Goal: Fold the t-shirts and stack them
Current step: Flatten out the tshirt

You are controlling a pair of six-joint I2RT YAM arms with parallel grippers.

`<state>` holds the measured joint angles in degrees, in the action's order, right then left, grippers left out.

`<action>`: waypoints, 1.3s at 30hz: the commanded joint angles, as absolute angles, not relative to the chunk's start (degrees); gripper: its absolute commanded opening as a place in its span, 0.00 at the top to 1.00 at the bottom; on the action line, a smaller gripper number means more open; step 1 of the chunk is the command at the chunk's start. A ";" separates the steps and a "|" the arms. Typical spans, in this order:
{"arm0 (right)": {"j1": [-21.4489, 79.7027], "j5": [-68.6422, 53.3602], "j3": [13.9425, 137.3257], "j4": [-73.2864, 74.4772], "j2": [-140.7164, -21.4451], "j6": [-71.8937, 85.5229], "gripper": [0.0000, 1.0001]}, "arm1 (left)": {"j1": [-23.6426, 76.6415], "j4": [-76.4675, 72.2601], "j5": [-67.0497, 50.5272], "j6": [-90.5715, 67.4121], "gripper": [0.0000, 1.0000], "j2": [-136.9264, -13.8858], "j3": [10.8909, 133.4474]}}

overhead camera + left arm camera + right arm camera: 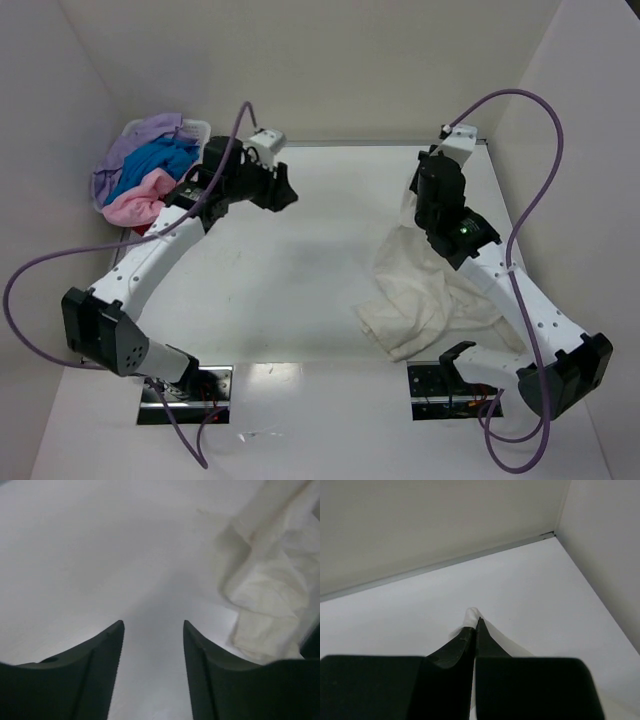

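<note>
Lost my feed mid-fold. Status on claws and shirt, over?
Left claw open, empty, over bare table. Right claw shut on cream-white shirt. Shirt crumpled, not folded. Nothing in the way.

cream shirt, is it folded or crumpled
Crumpled, not folded: the cream shirt lies in a wrinkled, uneven heap on the table, with one part pinched up by the shut right gripper.
</note>
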<state>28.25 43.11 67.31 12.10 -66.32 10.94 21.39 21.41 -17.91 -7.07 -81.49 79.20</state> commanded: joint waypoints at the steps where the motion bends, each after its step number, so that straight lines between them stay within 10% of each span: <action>1: 25.93 45.44 68.56 4.57 -63.29 12.57 1.00 | 25.47 16.27 -33.30 -6.33 0.38 -85.68 76.21; 15: 19.07 51.86 65.74 6.32 -57.30 12.04 1.00 | 49.30 18.98 -29.10 -8.61 0.25 -98.25 74.70; 39: 19.07 50.80 64.69 6.86 -53.26 10.99 1.00 | 53.44 14.68 -23.38 -14.50 0.24 -113.03 74.79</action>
